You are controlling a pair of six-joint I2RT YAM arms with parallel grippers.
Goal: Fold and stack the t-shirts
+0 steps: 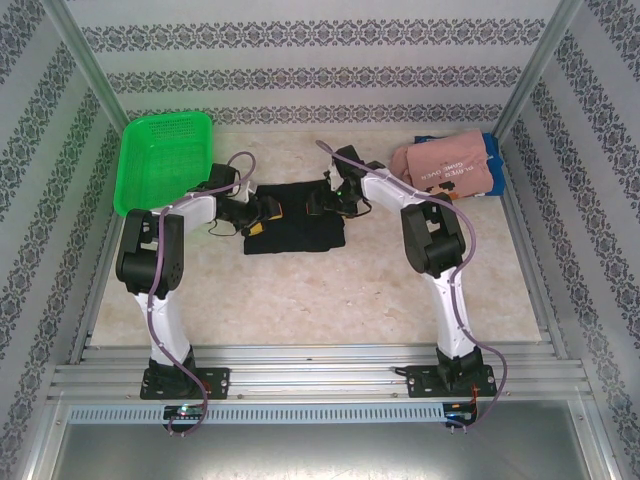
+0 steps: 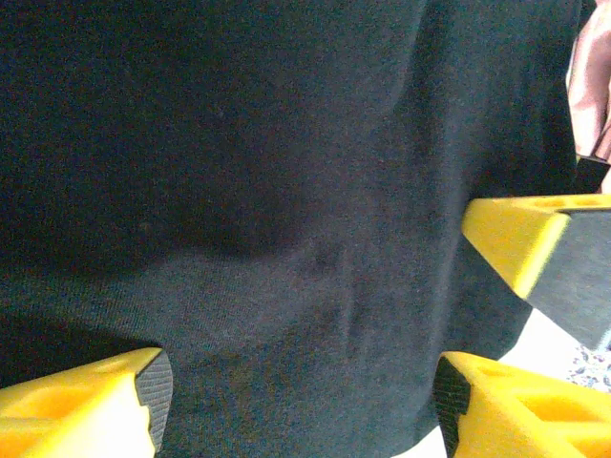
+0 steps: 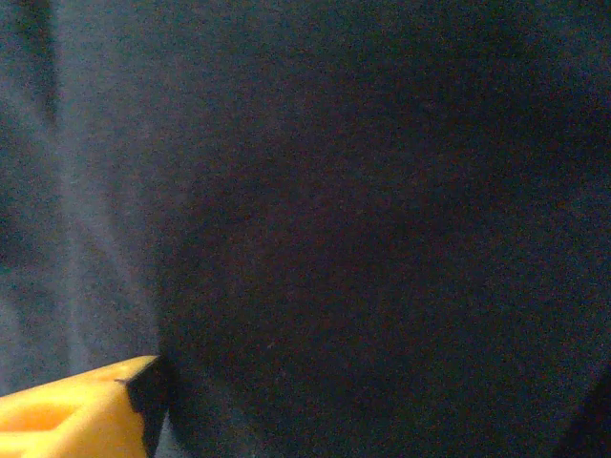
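Note:
A black t-shirt (image 1: 297,220) lies folded into a rough rectangle at mid-table. My left gripper (image 1: 262,212) is down on its left part. In the left wrist view its yellow fingers (image 2: 95,405) stand wide apart, open, with black cloth (image 2: 286,191) spread flat between them. My right gripper (image 1: 326,203) rests on the shirt's upper right part. One of its yellow fingers (image 3: 86,410) shows at the lower left of the right wrist view. Dark cloth (image 3: 363,239) hides the other. A pink t-shirt (image 1: 445,165) with light lettering lies roughly folded at the back right, on a blue one (image 1: 491,152).
A green mesh basket (image 1: 165,160) stands at the back left, close to the left arm. Metal posts and patterned walls enclose the table. Bare table surface (image 1: 330,300) lies in front of the black shirt.

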